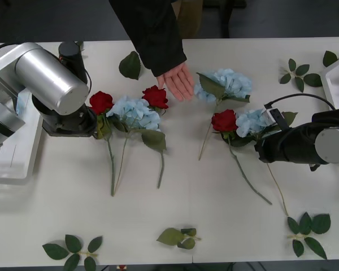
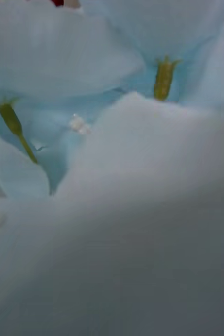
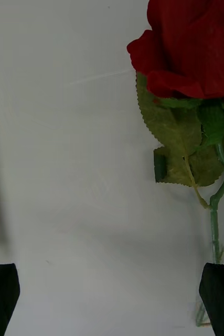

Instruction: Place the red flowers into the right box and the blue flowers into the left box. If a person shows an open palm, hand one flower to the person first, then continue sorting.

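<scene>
Red flowers (image 1: 101, 102) and blue flowers (image 1: 134, 112) lie loose mid-table; open palm (image 1: 178, 81) above them asks for handover. Left gripper (image 3: 112, 294) spread wide beside leftmost rose. Right gripper pressed into blue cluster (image 1: 251, 121), fingers possibly closed, cannot tell

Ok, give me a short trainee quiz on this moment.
1. True or false: a person's open hand reaches over the table.
2. The left gripper, fingers open, is at: A) a rose B) a cup C) a bottle.
3. How many roses lie on the table outside the boxes?
Key: 1 true; 2 A; 3 three.
</scene>
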